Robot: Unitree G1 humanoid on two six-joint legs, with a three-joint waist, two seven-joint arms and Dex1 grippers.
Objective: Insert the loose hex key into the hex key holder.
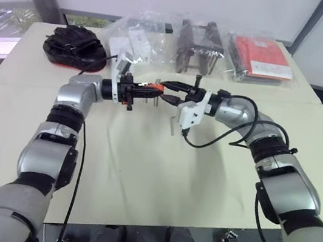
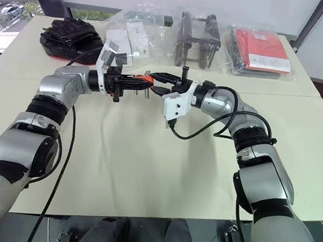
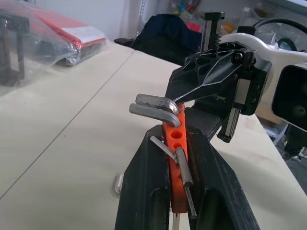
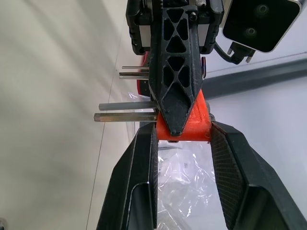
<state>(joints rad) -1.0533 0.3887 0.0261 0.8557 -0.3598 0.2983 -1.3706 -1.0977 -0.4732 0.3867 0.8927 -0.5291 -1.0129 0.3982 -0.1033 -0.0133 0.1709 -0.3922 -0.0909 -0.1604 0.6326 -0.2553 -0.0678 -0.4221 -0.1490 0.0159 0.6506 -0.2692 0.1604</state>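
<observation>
At upper centre, the holder [image 3: 175, 158] is clamped by the fully closed left gripper [image 1: 148, 88] and partly closed right gripper [image 4: 182, 132]; the loose key [image 1: 172, 126] seemingly lies lengthwise on the table [image 1: 140, 179] just below, nearer the right.

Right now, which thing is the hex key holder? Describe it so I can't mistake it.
Look above the middle of the cream table, where the two arms meet. The hex key holder is the small orange plastic block clamped in the left gripper, silvery keys sticking out of it. The other red thing, the packet in plastic at the far edge, is far bigger and flat.
</observation>
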